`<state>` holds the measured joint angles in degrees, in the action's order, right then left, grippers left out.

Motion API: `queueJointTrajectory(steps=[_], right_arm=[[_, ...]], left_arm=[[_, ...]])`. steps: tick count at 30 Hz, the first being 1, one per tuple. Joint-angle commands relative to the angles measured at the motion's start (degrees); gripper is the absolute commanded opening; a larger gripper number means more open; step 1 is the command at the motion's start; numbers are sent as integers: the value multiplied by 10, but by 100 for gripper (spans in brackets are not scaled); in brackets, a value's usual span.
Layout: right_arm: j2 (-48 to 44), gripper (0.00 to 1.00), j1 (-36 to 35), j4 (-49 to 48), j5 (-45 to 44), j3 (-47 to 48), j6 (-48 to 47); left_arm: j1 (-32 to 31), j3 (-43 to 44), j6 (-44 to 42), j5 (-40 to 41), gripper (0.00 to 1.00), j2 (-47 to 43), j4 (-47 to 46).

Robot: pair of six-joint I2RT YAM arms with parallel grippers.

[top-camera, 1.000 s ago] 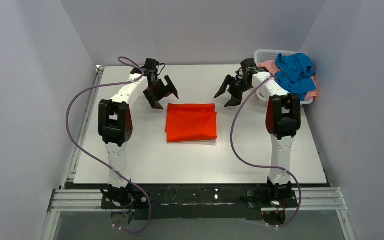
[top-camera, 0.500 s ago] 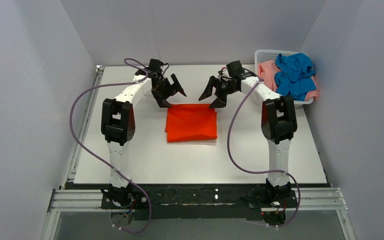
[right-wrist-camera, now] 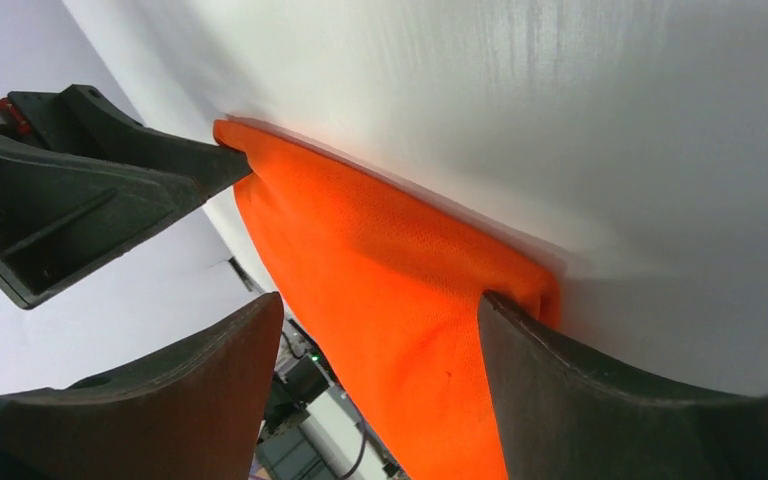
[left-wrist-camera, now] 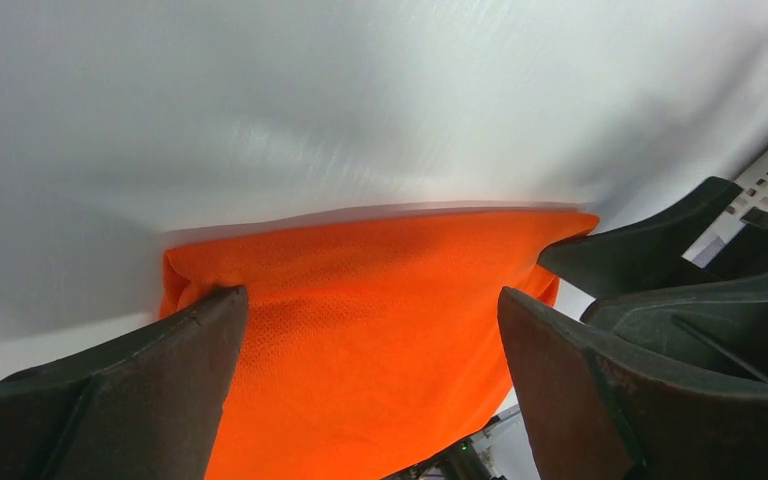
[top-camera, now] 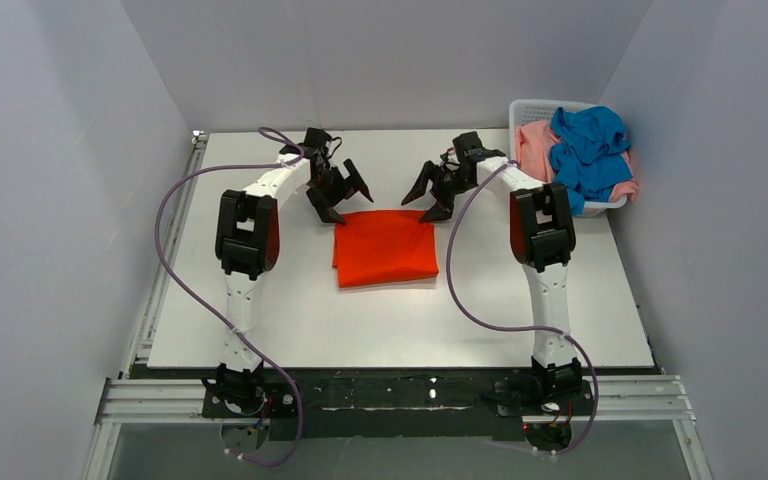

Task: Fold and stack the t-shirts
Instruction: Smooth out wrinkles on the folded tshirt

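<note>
Folded orange-red t-shirt (top-camera: 385, 247) flat at mid-table (top-camera: 260, 320), left gripper (top-camera: 348, 205) and right gripper (top-camera: 421, 207) both spread open at its far corners, blue t-shirt (top-camera: 590, 150) and pink t-shirt (top-camera: 535, 140) heaped in white basket (top-camera: 530, 105) far right.

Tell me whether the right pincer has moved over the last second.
Yes. The right pincer went left, away from the white basket, to the orange-red t-shirt's far right corner.

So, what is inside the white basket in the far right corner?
A crumpled blue t-shirt lies on top of a pale pink t-shirt. They cover the inside of the basket, so anything beneath cannot be seen.
</note>
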<state>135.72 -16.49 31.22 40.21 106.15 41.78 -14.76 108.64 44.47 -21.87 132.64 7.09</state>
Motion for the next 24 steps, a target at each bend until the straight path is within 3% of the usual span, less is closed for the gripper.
queueJointTrajectory(steps=[1, 5, 8, 15, 20, 24], right_arm=[[-42, 80, 0, 71, -61, 46, -52], [-128, 81, -5, 87, -56, 42, -69], [-203, 82, -22, 74, -48, -32, -76], [-311, 81, -61, -158, 29, -308, 26], [-285, 81, -71, -227, 41, -369, 49], [-260, 81, -67, -190, -12, -394, 11]], left_arm=[[-3, 3, -29, 39, 98, -32, 110], [-4, 36, -49, 30, 98, -85, 126], [-4, 12, -57, 9, 98, -140, 134], [-48, -228, -11, -41, 98, -269, 8], [-67, -355, 57, -86, 98, -273, -133], [-68, -418, 67, -94, 98, -249, -185]])
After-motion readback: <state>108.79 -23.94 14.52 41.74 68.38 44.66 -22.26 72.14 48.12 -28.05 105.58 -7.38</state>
